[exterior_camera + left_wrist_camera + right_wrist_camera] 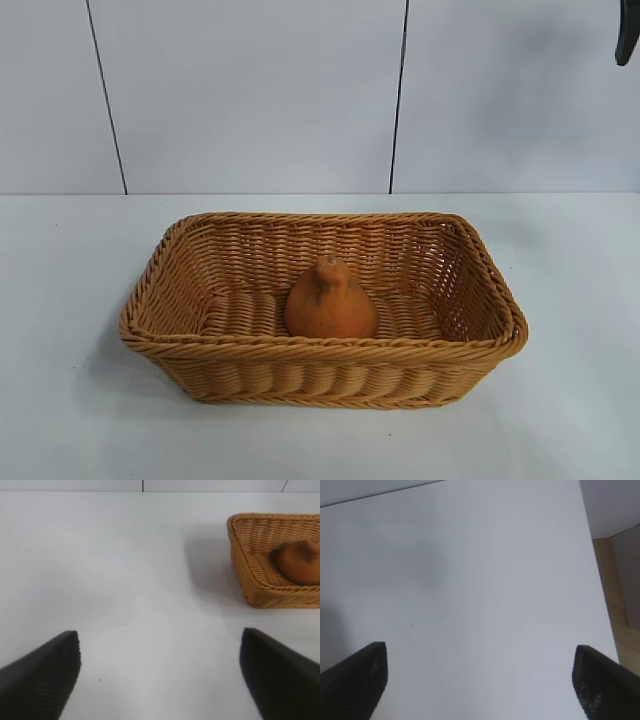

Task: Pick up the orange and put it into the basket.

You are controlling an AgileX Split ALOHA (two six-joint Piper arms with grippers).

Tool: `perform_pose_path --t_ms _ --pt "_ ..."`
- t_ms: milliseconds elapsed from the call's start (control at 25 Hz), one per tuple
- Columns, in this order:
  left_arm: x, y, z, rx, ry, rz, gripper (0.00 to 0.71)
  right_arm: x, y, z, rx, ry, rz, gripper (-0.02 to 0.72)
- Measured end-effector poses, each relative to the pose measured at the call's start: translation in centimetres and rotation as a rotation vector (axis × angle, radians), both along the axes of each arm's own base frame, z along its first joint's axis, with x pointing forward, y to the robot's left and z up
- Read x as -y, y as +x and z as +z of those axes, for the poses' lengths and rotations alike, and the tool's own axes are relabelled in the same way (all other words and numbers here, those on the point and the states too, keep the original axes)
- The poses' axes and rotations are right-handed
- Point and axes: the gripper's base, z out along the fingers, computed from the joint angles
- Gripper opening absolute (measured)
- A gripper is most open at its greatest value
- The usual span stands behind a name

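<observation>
the basket is set on the white table, nearest the exterior camera, with the orange seated inside it on the woven floor, close to the front wall, knobbly neck up; farther back, a dark tip of the right gripper is seen at the top right corner, well apart from the basket. the left gripper is held over bare table, jaws spread wide, nothing gripped; the right gripper's jaws are likewise spread wide and empty in its wrist view
</observation>
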Motion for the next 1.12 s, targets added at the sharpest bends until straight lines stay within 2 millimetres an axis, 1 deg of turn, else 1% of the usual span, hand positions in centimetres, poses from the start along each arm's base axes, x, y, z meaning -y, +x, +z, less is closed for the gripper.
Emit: perform_pose_path --t_ms 80,160,240,320,400,520,760,840,920,1040,1120 --pt "0.0 0.0 0.0 0.000 0.000 0.000 0.615 -0.1 -0.7 -0.8 -0.035 0.012 0.009 0.694" --pt "0.0 0.0 0.0 0.000 0.000 0.000 0.615 -0.5 -2.0 -1.8 -0.087 0.023 0.021 0.694" --pt "0.0 0.0 0.0 0.000 0.000 0.000 0.615 -1.1 -3.6 -2.8 -0.139 0.045 0.039 0.694" --pt "0.0 0.0 0.0 0.000 0.000 0.000 0.615 -1.6 -5.8 -3.9 -0.199 0.078 0.057 0.694" --pt "0.0 0.0 0.0 0.000 0.000 0.000 0.615 -2.1 -8.2 -4.8 -0.252 0.107 0.069 0.694" --pt "0.0 0.0 0.0 0.000 0.000 0.000 0.615 -2.8 -12.7 -5.8 -0.319 0.145 0.093 0.694" --pt "0.0 0.0 0.0 0.000 0.000 0.000 0.615 -3.7 -22.8 -7.7 -0.385 0.165 0.116 0.694" --pt "0.0 0.0 0.0 0.000 0.000 0.000 0.615 -3.9 -25.5 -8.4 -0.359 0.160 0.119 0.694" --pt "0.0 0.0 0.0 0.000 0.000 0.000 0.615 -4.1 -27.7 -8.8 -0.274 0.147 0.120 0.694" --pt "0.0 0.0 0.0 -0.001 0.000 0.000 0.615 -4.2 -30.2 -9.1 -0.125 0.124 0.122 0.694" --pt "0.0 0.0 0.0 -0.004 0.000 0.000 0.615 -4.3 -31.4 -8.2 -0.007 0.105 0.126 0.694"
